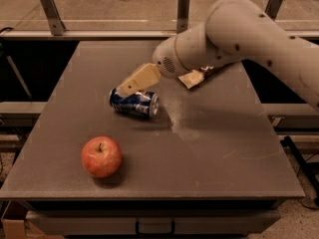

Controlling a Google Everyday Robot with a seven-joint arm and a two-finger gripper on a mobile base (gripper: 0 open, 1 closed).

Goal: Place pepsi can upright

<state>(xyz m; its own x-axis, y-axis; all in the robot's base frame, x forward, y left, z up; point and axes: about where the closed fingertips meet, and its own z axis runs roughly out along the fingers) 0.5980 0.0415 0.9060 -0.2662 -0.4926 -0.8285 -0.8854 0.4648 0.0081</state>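
The pepsi can (135,104) lies on its side near the middle of the grey table (209,148), its silver top facing right. It is dark blue with light marks. My gripper (124,88) reaches in from the upper right. Its tan fingers (138,79) hang just above the can's left end, tips close to or touching it. The fingertips hide only a bit of the can's left end.
A red apple (101,156) sits at the front left of the table. A brown snack bag (195,77) lies behind the arm, mostly hidden. Metal rail posts (50,9) stand beyond the table's far edge.
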